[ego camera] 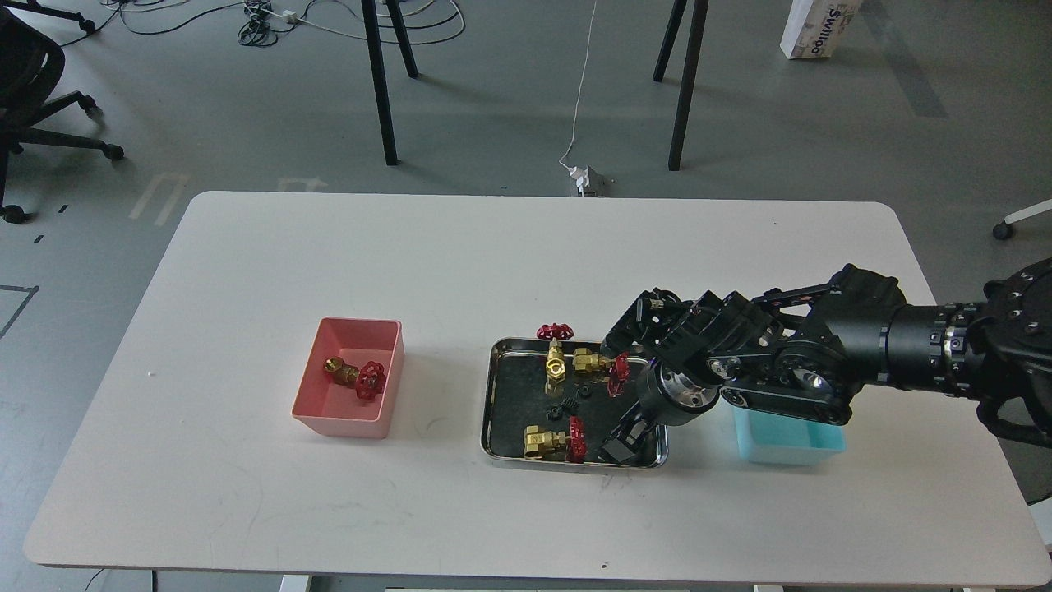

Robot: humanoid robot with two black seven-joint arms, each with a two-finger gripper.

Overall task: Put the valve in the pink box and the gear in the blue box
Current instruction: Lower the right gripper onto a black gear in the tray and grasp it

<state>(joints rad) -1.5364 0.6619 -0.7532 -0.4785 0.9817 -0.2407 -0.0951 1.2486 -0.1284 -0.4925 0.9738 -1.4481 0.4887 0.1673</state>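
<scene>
The pink box (316, 407) at centre left holds one brass valve (359, 377) with a red handwheel. The steel tray (490, 401) holds three more valves: one upright at the back (555, 362), one beside it (588, 360), and one at the front (549, 441). Several tiny black gears (565, 404) lie on the tray's dark mat. My right gripper (618, 446) points down into the tray's front right corner, right of the front valve; it is dark and its fingers cannot be told apart. The blue box (789, 442) is partly hidden behind my right arm. My left gripper is out of view.
The white table (246, 271) carries only the two boxes and the tray. My right arm (822, 362) reaches across the table's right side over the blue box. Table legs, cables and an office chair stand on the floor beyond.
</scene>
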